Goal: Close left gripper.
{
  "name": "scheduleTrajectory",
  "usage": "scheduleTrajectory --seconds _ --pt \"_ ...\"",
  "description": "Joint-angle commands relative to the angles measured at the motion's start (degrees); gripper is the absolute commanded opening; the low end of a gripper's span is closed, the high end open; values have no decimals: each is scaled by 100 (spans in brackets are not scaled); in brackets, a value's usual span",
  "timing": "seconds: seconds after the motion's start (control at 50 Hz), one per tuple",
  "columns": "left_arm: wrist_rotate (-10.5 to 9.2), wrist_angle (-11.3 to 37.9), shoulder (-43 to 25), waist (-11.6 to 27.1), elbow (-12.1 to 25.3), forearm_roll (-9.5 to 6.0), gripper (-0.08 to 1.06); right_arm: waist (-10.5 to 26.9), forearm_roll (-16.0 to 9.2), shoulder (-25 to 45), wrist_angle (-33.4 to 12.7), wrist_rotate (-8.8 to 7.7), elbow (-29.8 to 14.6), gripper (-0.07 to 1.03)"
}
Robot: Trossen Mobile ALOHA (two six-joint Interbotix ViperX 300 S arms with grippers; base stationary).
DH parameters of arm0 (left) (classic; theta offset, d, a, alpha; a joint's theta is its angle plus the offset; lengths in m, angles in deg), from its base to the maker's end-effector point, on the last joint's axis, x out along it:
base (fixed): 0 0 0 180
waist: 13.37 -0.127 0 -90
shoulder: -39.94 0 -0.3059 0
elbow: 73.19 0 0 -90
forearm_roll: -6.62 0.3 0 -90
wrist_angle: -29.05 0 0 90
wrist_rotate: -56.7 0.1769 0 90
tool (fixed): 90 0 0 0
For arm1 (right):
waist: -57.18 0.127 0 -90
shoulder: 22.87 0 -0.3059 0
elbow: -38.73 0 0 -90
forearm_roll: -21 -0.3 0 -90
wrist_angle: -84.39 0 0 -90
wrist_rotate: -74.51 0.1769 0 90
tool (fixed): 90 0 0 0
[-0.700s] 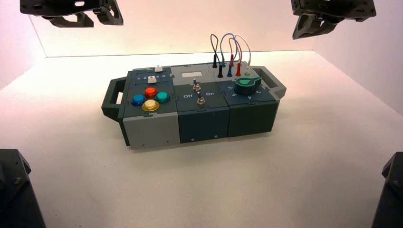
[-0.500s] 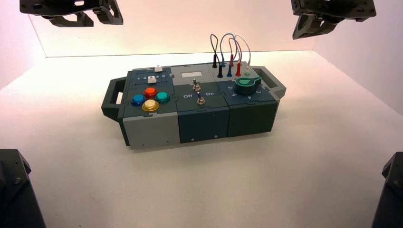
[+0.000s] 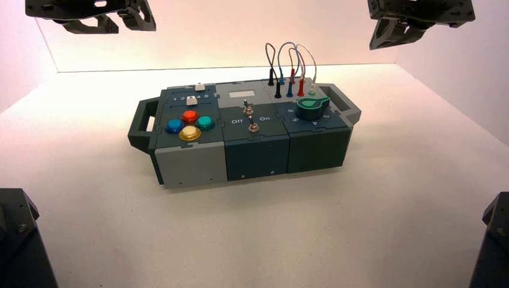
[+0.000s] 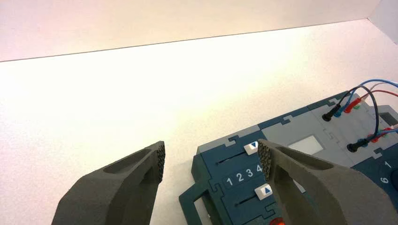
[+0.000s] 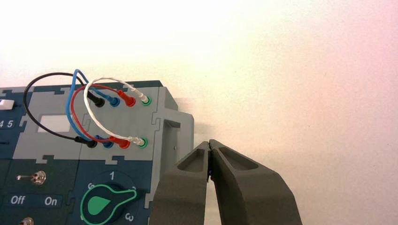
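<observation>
My left gripper (image 3: 122, 23) hangs high above the table at the back left, behind and to the left of the box (image 3: 192, 165). In the left wrist view the left gripper (image 4: 212, 158) is open wide and empty: its two ribbed fingertips (image 4: 161, 157) stand far apart, above the box's slider end (image 4: 213, 185). Two white slider knobs (image 4: 252, 147) and the numbers 1 2 3 4 show between and beside the fingers. My right gripper (image 3: 393, 35) is parked high at the back right; in the right wrist view the right gripper (image 5: 209, 144) is shut and holds nothing.
The box stands mid-table with handles at both ends. It bears coloured round buttons (image 3: 189, 125), two toggle switches (image 3: 248, 110), a green knob (image 3: 311, 105) and looped wires (image 3: 291, 60). The dark arm bases (image 3: 18, 240) sit at the near corners.
</observation>
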Motion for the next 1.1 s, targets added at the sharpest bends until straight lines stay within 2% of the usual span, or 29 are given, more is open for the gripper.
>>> scheduleTrajectory --seconds 0.02,0.12,0.26,0.3,0.36,0.38,0.42,0.48,0.56,0.88,1.1 --pt "9 -62 62 35 62 9 102 0 -18 -44 26 18 -97 -2" --pt "9 -53 70 62 62 9 101 0 -18 -44 26 18 -97 -2" --pt "9 -53 97 105 70 9 87 0 -9 0 26 9 -105 -2" --pt "9 -53 97 114 62 9 75 0 -9 18 26 9 -105 -2" --pt "9 -53 97 114 53 9 64 0 -18 35 26 9 -105 -2" --pt "0 -35 105 114 53 9 53 0 -9 44 26 9 -114 -2" --pt "0 -18 105 114 44 9 41 0 -9 44 26 9 -114 -2" --pt "-9 35 149 114 18 9 15 0 -9 44 26 9 -114 -2" --pt "-9 62 229 114 -9 9 -4 0 -9 44 18 9 -114 -2" --pt "18 -123 844 114 -272 9 -3 0 -9 44 26 9 -114 -2" --pt "9 -141 809 114 -281 9 -3 0 -9 70 26 9 -114 -2"
